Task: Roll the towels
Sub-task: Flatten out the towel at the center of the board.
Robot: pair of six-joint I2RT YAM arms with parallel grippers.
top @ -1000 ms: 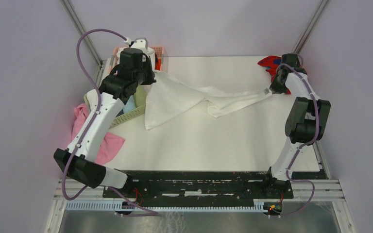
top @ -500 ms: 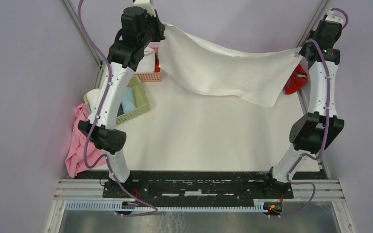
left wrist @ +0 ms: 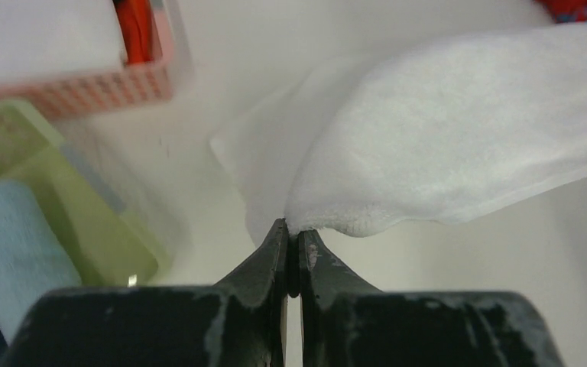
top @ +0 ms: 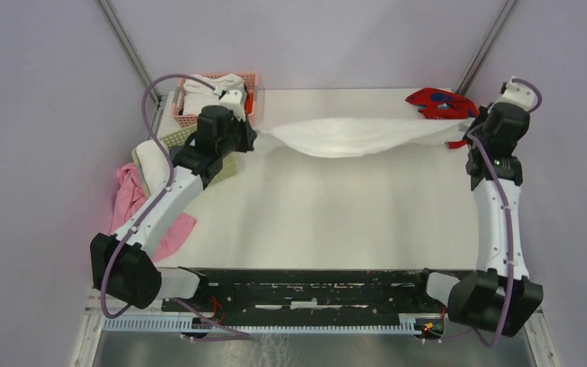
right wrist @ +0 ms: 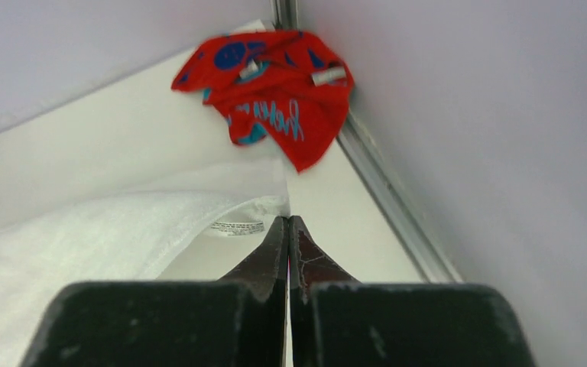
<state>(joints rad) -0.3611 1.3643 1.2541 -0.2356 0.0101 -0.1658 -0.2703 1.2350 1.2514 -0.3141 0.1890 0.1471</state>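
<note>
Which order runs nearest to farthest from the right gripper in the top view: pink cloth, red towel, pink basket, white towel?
From the right gripper:
1. white towel, gripped, stretching left.
2. red towel, far right corner.
3. pink basket, far left.
4. pink cloth, left edge.

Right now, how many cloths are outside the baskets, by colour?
white towel: 1
red towel with blue marks: 1
pink cloth: 1
Total: 3
</note>
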